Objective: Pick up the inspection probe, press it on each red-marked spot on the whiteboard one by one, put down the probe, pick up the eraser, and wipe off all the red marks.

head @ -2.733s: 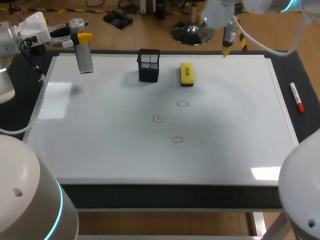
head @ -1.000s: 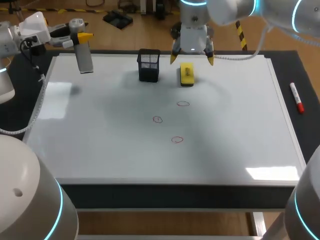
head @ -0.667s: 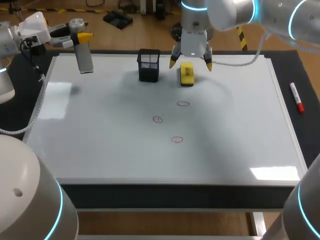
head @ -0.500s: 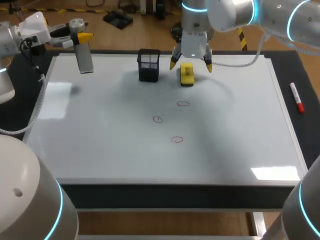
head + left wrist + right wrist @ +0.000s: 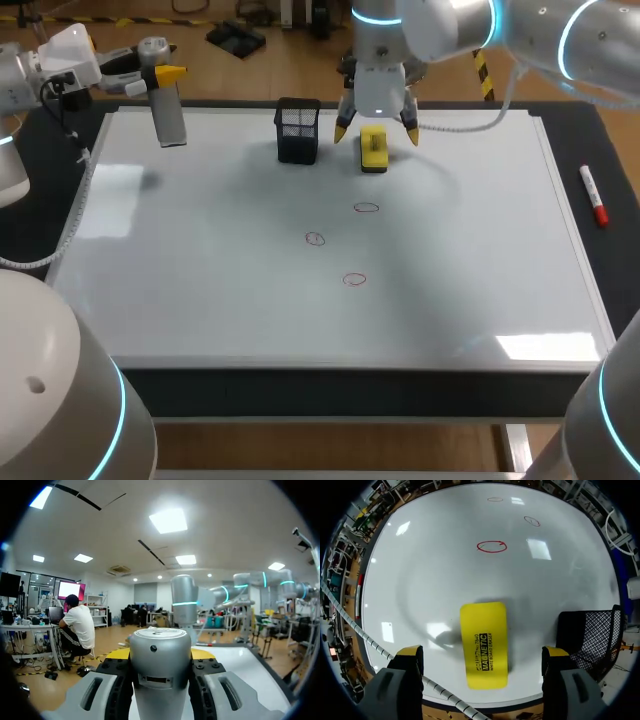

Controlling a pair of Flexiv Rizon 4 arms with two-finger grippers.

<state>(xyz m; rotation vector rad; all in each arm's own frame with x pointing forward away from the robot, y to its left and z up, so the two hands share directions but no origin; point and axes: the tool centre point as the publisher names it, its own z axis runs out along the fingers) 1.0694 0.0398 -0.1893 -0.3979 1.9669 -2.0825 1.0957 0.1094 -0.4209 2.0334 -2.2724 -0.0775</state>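
With my left hand (image 5: 158, 76) apparently clamped on the probe (image 5: 169, 118), my right hand (image 5: 377, 135) hangs fingers apart astride the eraser (image 5: 373, 150) near the whiteboard's (image 5: 200, 260) far edge; an off-centre descent could strike the basket (image 5: 297, 130) beside it.

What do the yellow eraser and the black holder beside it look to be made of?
Eraser: looks like hard moulded plastic on top, smooth and slightly glossy yellow with printed lettering; its underside is not visible. Holder: likely metal wire mesh, matt black; light shows through its fine grid.
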